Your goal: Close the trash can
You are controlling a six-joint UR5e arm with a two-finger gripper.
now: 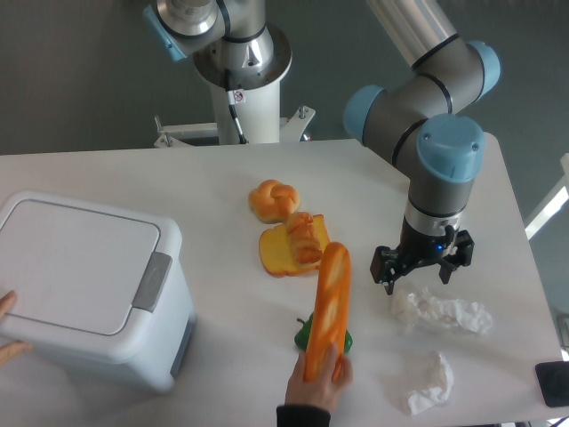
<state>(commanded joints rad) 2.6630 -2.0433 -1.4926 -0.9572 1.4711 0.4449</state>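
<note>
My pincer hung with jaws spread wide, gripping nothing, just above a crumpled white tissue on the smooth white counter. Far left of my pincer sat the trash can: boxy glossy white plastic, rounded corners, flat lid down, grey latch. A person's hand held a long glossy baguette left of my pincer.
</note>
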